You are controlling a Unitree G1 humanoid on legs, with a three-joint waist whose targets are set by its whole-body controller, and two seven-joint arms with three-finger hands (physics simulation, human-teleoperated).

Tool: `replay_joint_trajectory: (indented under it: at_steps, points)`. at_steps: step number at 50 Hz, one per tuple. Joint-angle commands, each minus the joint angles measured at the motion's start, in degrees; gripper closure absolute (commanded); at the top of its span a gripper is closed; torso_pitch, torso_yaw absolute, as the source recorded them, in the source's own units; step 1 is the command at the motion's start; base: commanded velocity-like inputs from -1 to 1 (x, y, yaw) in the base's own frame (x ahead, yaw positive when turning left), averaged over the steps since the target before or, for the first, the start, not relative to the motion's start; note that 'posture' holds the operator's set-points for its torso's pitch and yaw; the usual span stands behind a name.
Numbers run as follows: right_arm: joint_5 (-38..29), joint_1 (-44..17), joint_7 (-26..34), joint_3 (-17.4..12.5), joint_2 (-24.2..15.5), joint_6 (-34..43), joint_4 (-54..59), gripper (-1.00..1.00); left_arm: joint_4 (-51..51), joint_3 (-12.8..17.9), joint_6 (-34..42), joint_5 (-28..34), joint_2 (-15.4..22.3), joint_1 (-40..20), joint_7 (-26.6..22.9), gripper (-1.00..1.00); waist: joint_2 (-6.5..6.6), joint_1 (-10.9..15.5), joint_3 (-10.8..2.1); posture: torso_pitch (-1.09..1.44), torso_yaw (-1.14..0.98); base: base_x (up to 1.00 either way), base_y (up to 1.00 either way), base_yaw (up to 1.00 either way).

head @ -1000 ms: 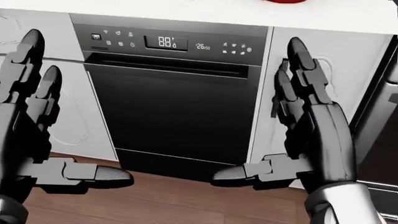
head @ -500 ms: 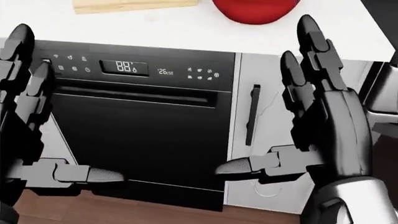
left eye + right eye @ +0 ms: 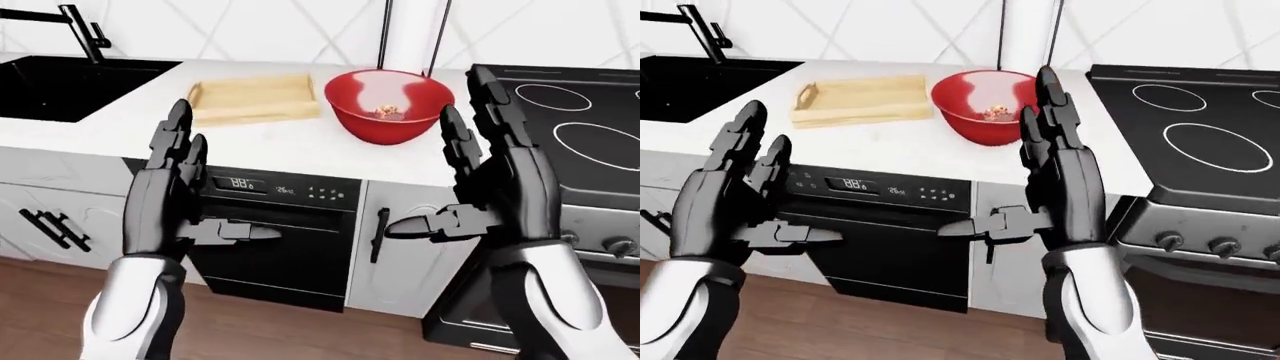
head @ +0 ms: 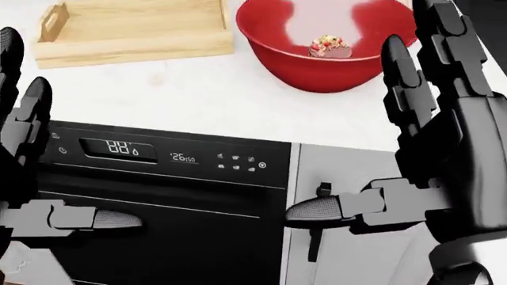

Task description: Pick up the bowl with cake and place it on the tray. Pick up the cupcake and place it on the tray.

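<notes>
The worktop [image 3: 280, 146] spans the left-eye view from nine o'clock to three o'clock, white, with a black sink [image 3: 60, 86] at ten o'clock and a black stove [image 3: 570, 120] at two o'clock. Below it sits the dishwasher [image 3: 275, 240] near six o'clock.

On the worktop the wooden tray [image 3: 252, 97] lies at about eleven o'clock, and the red bowl [image 3: 388, 105] stands just beside it toward twelve o'clock, with the cake [image 4: 330, 46] inside. No cupcake shows in any view.

Both hands are raised below the worktop edge, holding nothing. The left hand [image 3: 170, 199] has its fingers spread wide and upright, thumb pointing inward; the right hand [image 3: 490, 180] stands the same way, its fingertips overlapping the bowl's right rim in the picture, though apart from it as far as I can judge.

The risks from here: the bowl is wide and smooth-walled, so a one-handed pinch on the rim could tilt it and tip the cake. A hasty reach might shove it into the tray or toward the stove. The tray's raised wall could also catch the bowl's base.
</notes>
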Motion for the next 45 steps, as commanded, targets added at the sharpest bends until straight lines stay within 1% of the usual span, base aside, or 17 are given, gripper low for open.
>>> replay_joint_trajectory:
  at_steps: [1,4,6,8,9,10,11,15,18,21,22,23,28,30,32,37,45]
  points:
    - [0.99,-1.32,-0.16,-0.02,-0.08,-1.14,-1.41,-1.00,-1.87,0.55,-1.57,-0.17,0.58,-1.27,0.47,-1.00,0.11,-0.06,-0.28,0.00,0.00,0.55,0.00,0.00]
    - [1.85,-2.01,-0.74,-0.41,-0.39,-0.47,-1.94,-1.00,-1.56,0.84,-1.84,-0.56,0.82,-1.34,0.63,-1.00,1.23,-0.51,-0.71,0.00,0.00,0.41,0.00,0.00]
    - [2.65,-2.38,-1.46,-0.53,-0.88,-0.27,-1.97,-1.00,-2.44,0.94,-0.63,-0.92,0.96,-1.68,0.94,-1.00,2.75,-0.65,-1.30,0.00,0.00,0.35,0.00,0.00]
    - [4.27,-2.97,-2.57,-0.98,-1.79,-0.10,-1.97,-1.00,-2.24,1.23,-0.94,-1.18,1.13,-1.59,0.90,-1.00,5.48,-0.55,-2.19,0.00,0.00,0.34,0.00,0.00]
    - [5.12,-3.10,-3.27,-1.06,-2.34,-0.15,-1.97,-1.00,-2.45,1.30,-0.71,-1.30,1.20,-1.62,0.97,-1.00,5.58,-0.67,-3.07,0.00,0.00,0.34,0.00,0.00]
    - [6.22,-3.27,-4.16,-1.21,-2.90,-0.18,-1.97,-1.00,-3.01,1.32,0.09,-1.44,1.29,-1.86,1.13,-1.00,5.24,-0.02,-1.12,0.00,0.00,0.35,0.00,0.00]
    - [7.25,-3.36,-5.02,-1.29,-3.43,-0.23,-1.97,-1.00,-3.27,1.42,0.43,-1.57,1.40,-1.99,1.15,-1.00,6.10,-0.34,0.01,0.00,0.00,0.30,0.00,0.00]
    - [12.16,-4.40,-9.01,-1.53,-6.24,-0.70,-1.97,-1.00,-4.26,2.20,1.89,-2.22,1.77,-2.70,1.36,-1.00,4.76,0.26,-1.02,0.00,0.00,0.09,0.00,0.00]
    - [15.62,-4.45,-12.09,-1.25,-8.45,-1.76,-1.97,-1.00,-4.66,2.38,1.92,-2.48,1.87,-2.41,1.47,-1.00,3.23,0.72,0.31,0.00,0.00,0.00,0.00,0.00]
    - [18.77,-4.90,-14.70,-1.37,-10.56,-2.32,-1.97,-1.00,-4.93,2.89,2.04,-3.04,1.96,-2.35,1.59,-1.00,-0.92,0.83,-0.62,0.00,0.00,0.00,0.00,0.00]
    - [19.48,-4.95,-15.36,-1.33,-11.00,-2.40,-1.98,-1.00,-5.00,2.93,1.87,-3.10,1.95,-2.04,1.61,-1.00,-0.44,1.53,-1.16,0.00,0.00,0.00,0.00,0.00]
    - [19.98,-5.06,-16.08,-1.14,-11.44,-2.24,-1.98,-1.00,-4.95,3.06,1.67,-3.19,1.93,-1.83,1.59,-1.00,0.45,1.27,-0.62,0.00,0.00,0.00,0.00,0.00]
    - [22.49,-5.06,-18.47,-1.00,-13.33,-3.22,-1.98,-1.00,-5.07,3.58,1.44,-3.73,2.14,-1.52,1.65,-1.00,-0.52,0.75,-0.55,0.00,0.00,0.00,0.00,0.00]
    - [24.77,-5.15,-20.05,-1.50,-14.78,-4.04,-1.98,-1.00,-5.08,3.70,1.47,-4.14,2.39,-1.62,1.94,-1.00,0.37,0.74,-0.12,0.00,0.00,0.00,0.00,0.00]
    - [26.42,-5.19,-21.23,-1.97,-15.89,-4.46,-1.98,-1.00,-5.08,3.76,1.53,-4.71,2.70,-1.74,2.38,-1.00,2.55,0.54,-0.15,0.00,0.00,0.00,0.00,0.00]
    - [30.39,-5.70,-24.38,-2.39,-18.56,-5.76,-1.98,-1.00,-5.08,4.03,1.36,-6.62,3.77,-1.60,3.80,-1.00,1.31,0.57,-1.42,0.00,0.00,0.00,0.00,0.00]
    - [37.30,-7.23,-30.55,-2.67,-25.22,-8.11,-1.98,-1.00,-5.08,4.24,0.91,-9.59,5.32,-1.13,6.05,-1.00,0.98,0.97,-1.69,0.00,0.00,0.00,0.00,0.00]
